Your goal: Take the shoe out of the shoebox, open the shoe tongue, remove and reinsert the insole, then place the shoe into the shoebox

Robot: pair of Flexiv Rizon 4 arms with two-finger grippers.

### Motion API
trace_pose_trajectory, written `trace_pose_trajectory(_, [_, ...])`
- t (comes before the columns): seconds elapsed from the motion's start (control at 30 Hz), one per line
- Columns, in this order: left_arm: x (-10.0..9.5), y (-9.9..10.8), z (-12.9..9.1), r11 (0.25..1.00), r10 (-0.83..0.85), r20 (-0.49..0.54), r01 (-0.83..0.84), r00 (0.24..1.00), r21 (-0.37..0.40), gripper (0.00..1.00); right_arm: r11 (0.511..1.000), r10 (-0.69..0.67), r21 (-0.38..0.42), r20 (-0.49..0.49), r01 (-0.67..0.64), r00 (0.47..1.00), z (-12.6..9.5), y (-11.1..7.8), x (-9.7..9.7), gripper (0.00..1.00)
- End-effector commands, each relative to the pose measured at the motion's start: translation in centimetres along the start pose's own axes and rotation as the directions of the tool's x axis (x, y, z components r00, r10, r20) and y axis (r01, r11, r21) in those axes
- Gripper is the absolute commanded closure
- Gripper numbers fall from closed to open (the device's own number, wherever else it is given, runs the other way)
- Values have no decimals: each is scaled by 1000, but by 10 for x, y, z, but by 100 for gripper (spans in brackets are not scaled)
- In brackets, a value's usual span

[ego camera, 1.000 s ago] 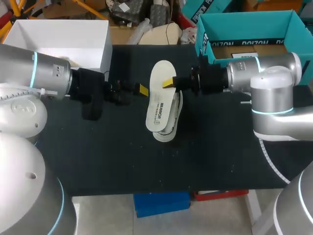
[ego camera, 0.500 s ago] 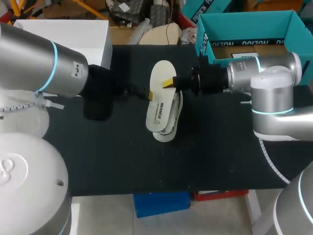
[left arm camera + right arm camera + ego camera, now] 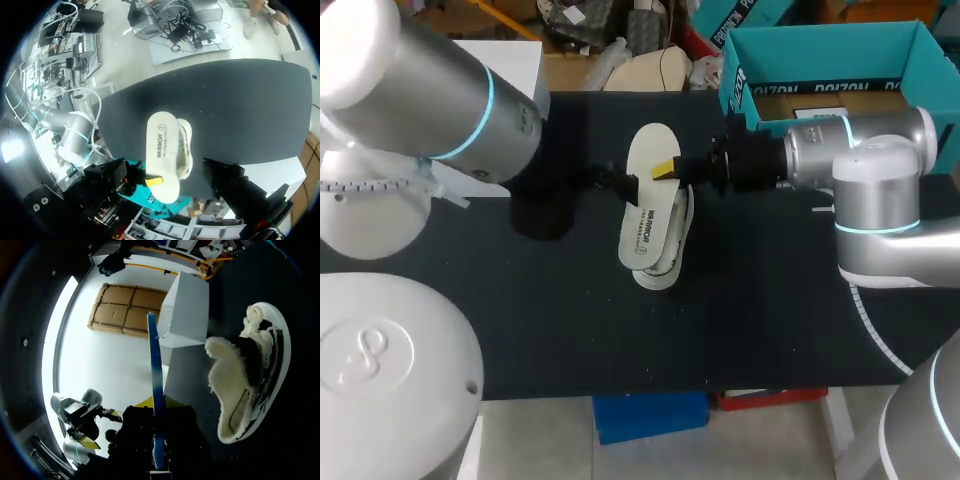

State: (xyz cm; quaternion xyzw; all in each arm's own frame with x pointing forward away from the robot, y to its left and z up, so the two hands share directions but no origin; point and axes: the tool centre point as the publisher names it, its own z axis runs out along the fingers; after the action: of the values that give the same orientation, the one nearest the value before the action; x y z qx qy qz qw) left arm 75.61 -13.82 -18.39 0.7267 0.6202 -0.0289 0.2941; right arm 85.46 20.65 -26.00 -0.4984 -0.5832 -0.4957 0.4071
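Insole (image 3: 646,200), dark lettering on face, pinched by right fingers (image 3: 665,168) over shoe (image 3: 658,272).

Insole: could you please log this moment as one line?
right gripper: holding insole over shoe | left gripper: beside insole | shoe: on table

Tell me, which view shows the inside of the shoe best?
The right wrist view: the shoe shows its fleecy lining openly. In the head and left wrist views the insole covers most of it.
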Motion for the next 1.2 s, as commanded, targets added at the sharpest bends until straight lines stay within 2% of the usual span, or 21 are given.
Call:
trace_pose_trajectory(0.03, [-10,5,8,999,21,-311,-10,950,39,0,1000,1,-1,2,-1,1000,1,0,0,100])
trace_pose_trajectory(0.13, [-13,3,15,997,43,-345,-21,938,68,0,1000,1,-1,2,-1,1000,1,0,0,100])
trace_pose_trajectory(0.4, [-15,-1,33,990,62,-361,-10,931,143,0,1000,1,-1,2,-1,1000,1,0,0,100])
trace_pose_trajectory(0.6, [-17,6,43,985,57,-363,6,930,171,0,1000,1,-1,2,-1,1000,1,0,0,100])
trace_pose_trajectory(0.87, [-23,33,51,982,62,-356,6,932,186,0,1000,1,-1,2,-1,1000,1,0,0,100])
trace_pose_trajectory(1.2, [-17,86,59,986,34,-357,26,933,162,0,1000,1,-1,2,-1,1000,1,0,0,100])
